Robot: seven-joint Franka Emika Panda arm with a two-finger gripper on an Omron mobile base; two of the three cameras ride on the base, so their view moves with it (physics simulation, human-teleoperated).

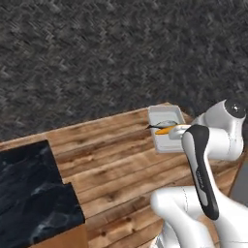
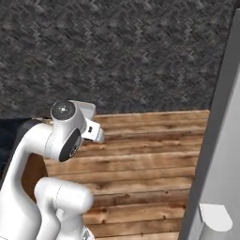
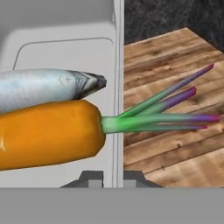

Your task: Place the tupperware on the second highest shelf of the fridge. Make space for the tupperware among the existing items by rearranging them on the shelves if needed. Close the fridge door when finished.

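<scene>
The tupperware (image 1: 162, 127) is a white open box holding an orange carrot (image 3: 48, 133) with green-purple leaves and a silvery fish (image 3: 43, 87). My gripper (image 3: 114, 177) is shut on the box's side wall (image 3: 117, 65), one fingertip (image 3: 92, 177) inside and the other outside. The box's corner (image 2: 88, 108) peeks out behind the arm's upper joint. I cannot tell whether the box rests on anything. A tall grey panel of the fridge (image 2: 220, 140) stands at the right edge; whether it is the fridge door I cannot tell. The shelves and the existing items are out of view.
Wood planks (image 1: 116, 164) spread below the box, with a dark herringbone surface (image 1: 97, 53) beyond. A black marble counter (image 1: 29, 193) with a brown side sits at the lower left. My white arm (image 1: 203, 169) crosses the lower right.
</scene>
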